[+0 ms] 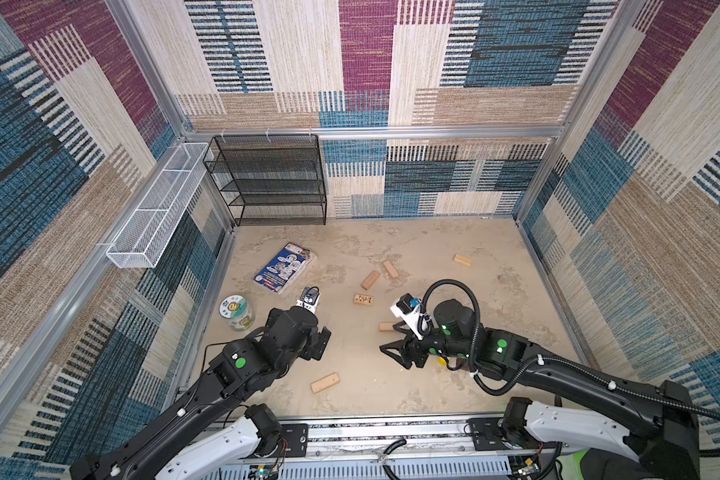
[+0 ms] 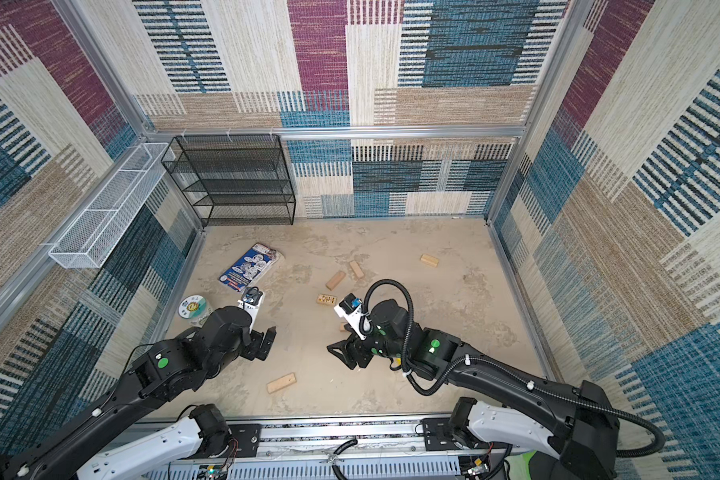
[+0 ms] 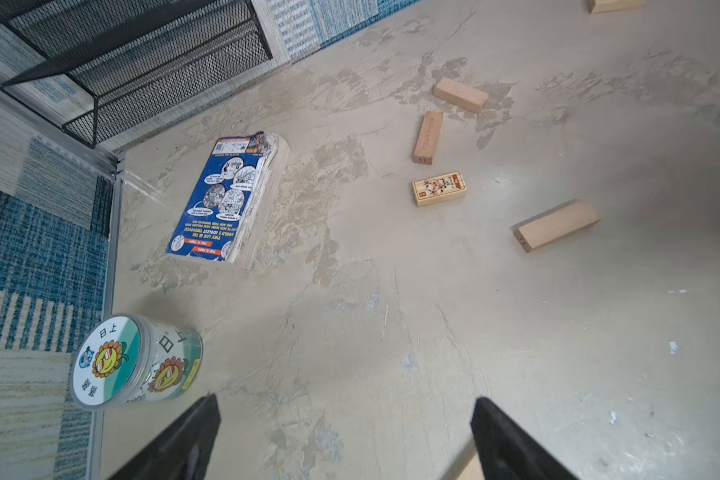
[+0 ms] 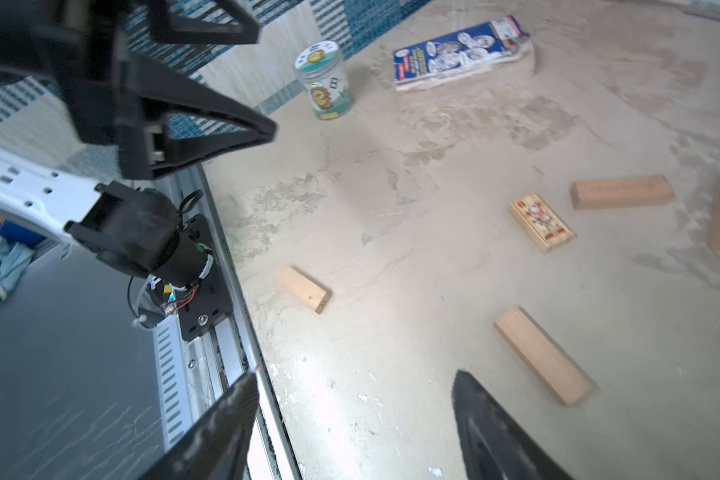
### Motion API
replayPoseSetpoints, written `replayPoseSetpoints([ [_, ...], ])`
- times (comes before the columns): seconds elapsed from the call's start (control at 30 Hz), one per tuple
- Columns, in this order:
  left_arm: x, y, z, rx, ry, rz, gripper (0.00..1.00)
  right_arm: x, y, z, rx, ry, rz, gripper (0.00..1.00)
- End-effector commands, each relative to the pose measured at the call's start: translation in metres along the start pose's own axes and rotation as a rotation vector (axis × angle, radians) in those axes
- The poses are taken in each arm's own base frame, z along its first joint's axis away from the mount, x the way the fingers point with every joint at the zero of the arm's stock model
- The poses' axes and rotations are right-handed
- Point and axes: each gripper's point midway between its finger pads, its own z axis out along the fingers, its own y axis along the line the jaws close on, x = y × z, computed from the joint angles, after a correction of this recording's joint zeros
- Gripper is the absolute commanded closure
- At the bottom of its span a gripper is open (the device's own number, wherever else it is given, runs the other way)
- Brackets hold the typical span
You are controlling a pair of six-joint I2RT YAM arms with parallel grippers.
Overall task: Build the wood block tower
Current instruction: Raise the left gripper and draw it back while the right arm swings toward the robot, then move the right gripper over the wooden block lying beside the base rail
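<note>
Checking in from the remote seat: no tower yet, nothing is stacked on anything. Everything wooden lies flat and scattered on the worktop (image 1: 495,249), which looks to me like a starting mess, not a layout.

I count six pale bars:
- The far-right bar (image 1: 463,260) sits toward the far right corner.
- An angled bar (image 1: 370,280) and its neighbour (image 1: 390,269) lie close together mid-worktop.
- The printed bar (image 1: 362,299) is just on the near side of those two.
- The near bar (image 1: 325,382) sits alone toward the near edge.
- The half-hidden bar (image 1: 385,326) pokes out from behind the right end effector (image 1: 388,337).

That end effector has its jaws apart with nothing between them. In the right wrist view the half-hidden bar lies just beside one finger, not inside the gap. My guess is I'm lining up on the near bar as the first piece.

The left end effector (image 3: 346,436) is spread wide and empty too. It hangs over bare worktop on the left side, probably just keeping clear.

There's also one jar (image 1: 237,312) and one blue packet (image 1: 284,268) by the left edge, and one black mesh shelf (image 1: 267,178) in the far left corner. None of those are tower parts. A bit of yellow (image 1: 443,360) peeks out under the right arm; it might be a cylinder piece, but I can't tell.
</note>
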Motion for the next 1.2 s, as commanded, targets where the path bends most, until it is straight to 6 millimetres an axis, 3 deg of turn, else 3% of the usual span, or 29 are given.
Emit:
replayPoseSetpoints([
  [0.0,-0.003,-0.003,0.009,0.018,0.038,-0.081,0.03,-0.026,0.031,0.003,-0.13,-0.107,-0.25,0.27],
  [0.07,0.001,0.005,0.014,-0.029,0.066,-0.09,0.03,-0.024,0.044,0.005,-0.193,-0.121,-0.344,0.3],
  [0.2,0.006,0.018,0.019,-0.077,0.097,-0.129,0.03,-0.001,0.076,0.006,-0.369,-0.128,-0.565,0.31],
  [0.27,0.006,0.021,0.02,-0.08,0.097,-0.141,0.03,0.007,0.08,0.009,-0.389,-0.118,-0.606,0.28],
  [0.4,0.007,0.032,0.019,-0.12,0.097,-0.158,0.03,0.001,0.087,0.03,-0.333,-0.068,-0.466,0.25],
  [0.57,0.011,0.036,0.022,-0.134,0.111,-0.171,0.03,0.022,0.114,0.063,-0.285,0.071,-0.31,0.24],
  [0.7,0.015,0.048,0.022,-0.198,0.132,-0.188,0.04,0.042,0.096,0.091,-0.128,0.18,-0.117,0.22],
  [0.9,0.018,0.066,0.02,-0.275,0.137,-0.227,0.04,0.063,0.063,0.101,0.085,0.252,0.184,0.22],
  [1.0,0.018,0.067,0.021,-0.269,0.141,-0.235,0.04,0.074,0.076,0.107,0.015,0.31,0.138,0.22],
  [1.17,0.019,0.066,0.021,-0.267,0.146,-0.233,0.04,0.076,0.089,0.113,-0.096,0.32,-0.129,0.25],
])
